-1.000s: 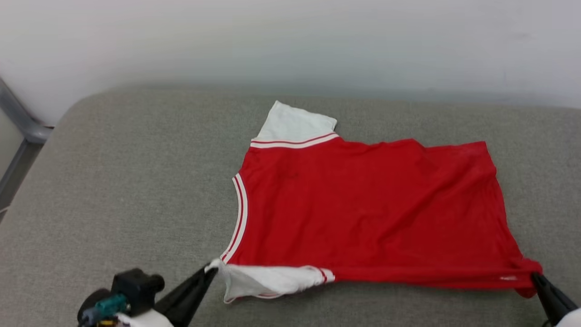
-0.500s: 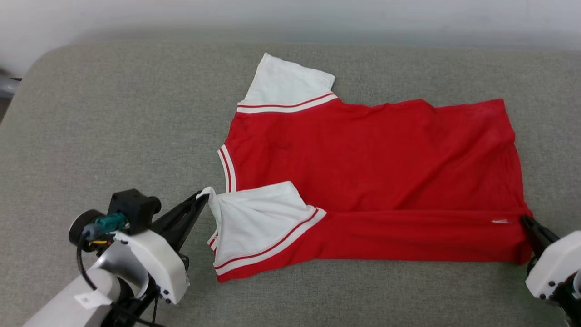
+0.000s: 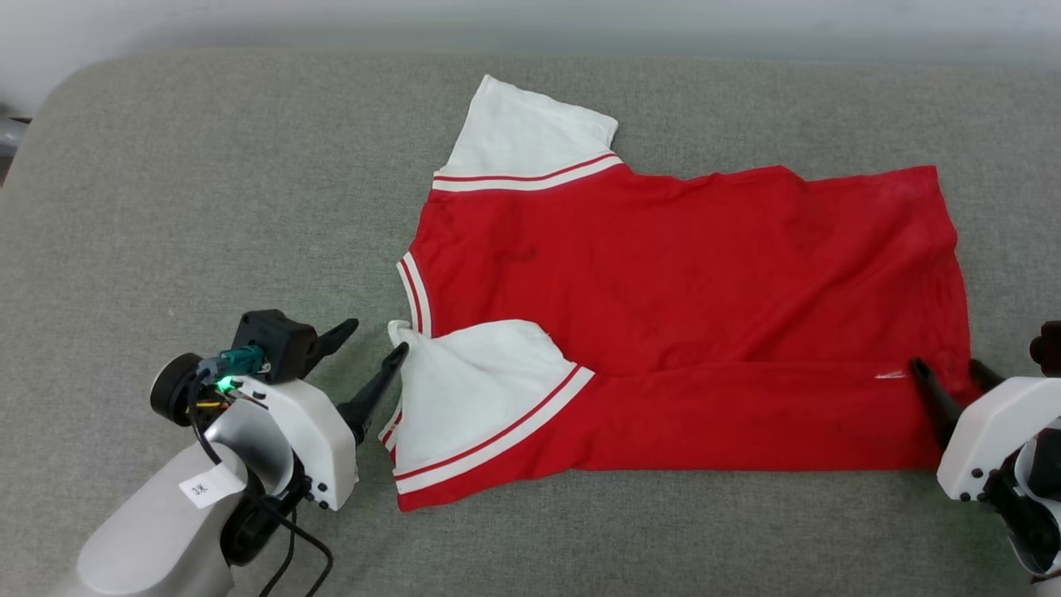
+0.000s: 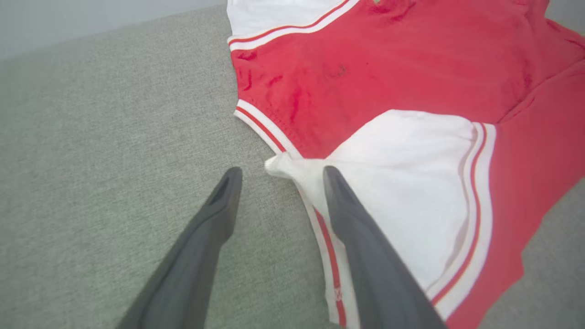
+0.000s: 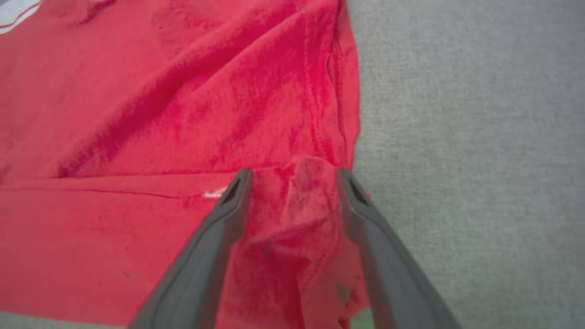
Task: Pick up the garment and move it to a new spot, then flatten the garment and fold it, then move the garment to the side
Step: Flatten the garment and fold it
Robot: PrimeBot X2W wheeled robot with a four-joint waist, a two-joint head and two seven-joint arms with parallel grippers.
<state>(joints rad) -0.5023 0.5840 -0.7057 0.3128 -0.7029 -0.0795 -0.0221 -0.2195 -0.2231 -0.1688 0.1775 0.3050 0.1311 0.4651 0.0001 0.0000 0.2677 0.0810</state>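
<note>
The garment (image 3: 663, 282) lies spread on the grey fabric surface (image 3: 207, 191), red body across the middle, collar edge toward the robot's left and hem toward its right. Its far sleeve (image 3: 530, 133) is laid out flat and white beyond the body. The near edge is folded over onto the body, so the near sleeve (image 3: 472, 373) rests on top of the red cloth with its striped trim slanting. The left gripper (image 3: 380, 338) sits low at the sleeve's pointed corner, fingers spread wide; the corner lies between the tips, loose and not pinched, one finger over the sleeve's edge and the other over bare fabric surface. The right gripper (image 3: 945, 366) is at the hem corner, fingers likewise wide apart, with a rumpled hump of red cloth between them, unclamped
</note>
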